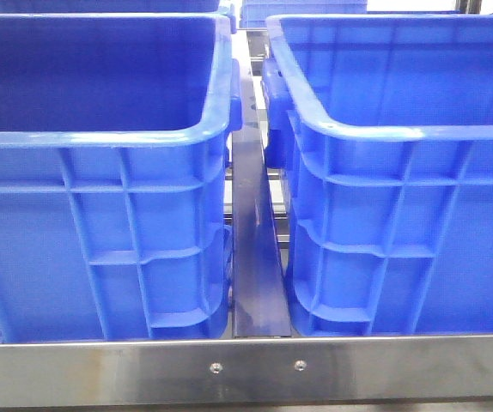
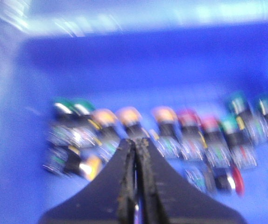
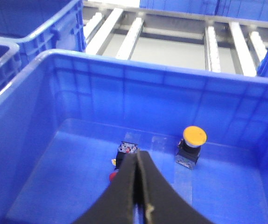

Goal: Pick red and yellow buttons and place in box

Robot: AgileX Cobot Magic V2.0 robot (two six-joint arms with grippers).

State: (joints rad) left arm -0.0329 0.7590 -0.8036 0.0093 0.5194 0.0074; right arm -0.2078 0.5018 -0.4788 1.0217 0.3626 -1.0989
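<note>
Picking step: both the left hand (image 2: 135, 154) and right hand (image 3: 137, 179) are closed empty, so the left must open over a yellow button (image 2: 129, 116).

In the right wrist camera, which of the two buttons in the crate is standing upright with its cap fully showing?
The yellow-capped button, standing apart with its round cap on top. The other button sits partly behind the right gripper.

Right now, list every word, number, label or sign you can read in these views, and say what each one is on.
None can be read.
Blue crates: bare ribbed walls, no print or sticker in the front view.
Pile of push buttons: bodies carry small coloured markings, too blurred to read.
Yellow button and the dark switch block beside it: any markings are too small to read.
Steel rail: only two screws.
</note>
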